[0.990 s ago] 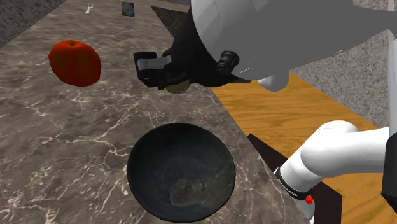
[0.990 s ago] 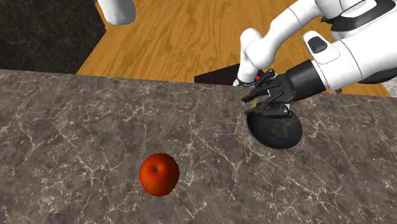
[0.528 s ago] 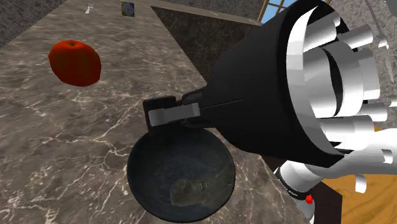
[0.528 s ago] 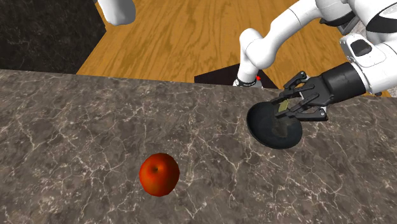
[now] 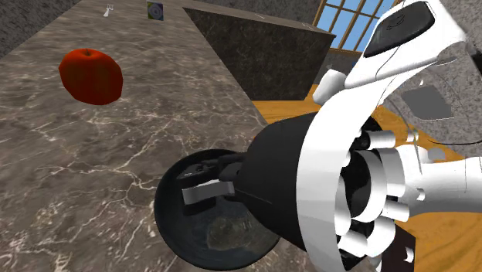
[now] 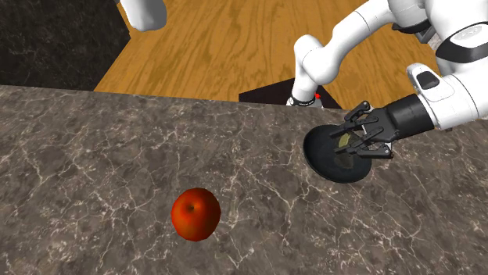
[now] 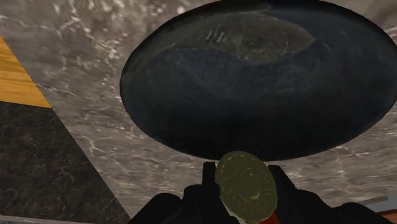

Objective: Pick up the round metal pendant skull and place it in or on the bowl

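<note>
The fingers [image 7: 282, 186] clasp the round olive pendant [image 7: 245, 185], poised just over the dark bowl [image 7: 191, 89], nearer its middle than its arm-side rim.

No words, numbers or brand names could be read anywhere. The round pendant [image 7: 245, 186], pinched in the gripper [image 7: 243, 170], had faint raised marks on its dull face, but they made no letters. Far past the jaws, at the back of the stone counter [image 5: 69, 162], a little card [image 5: 155, 11] had a round picture on it. It was too small to read.
</note>
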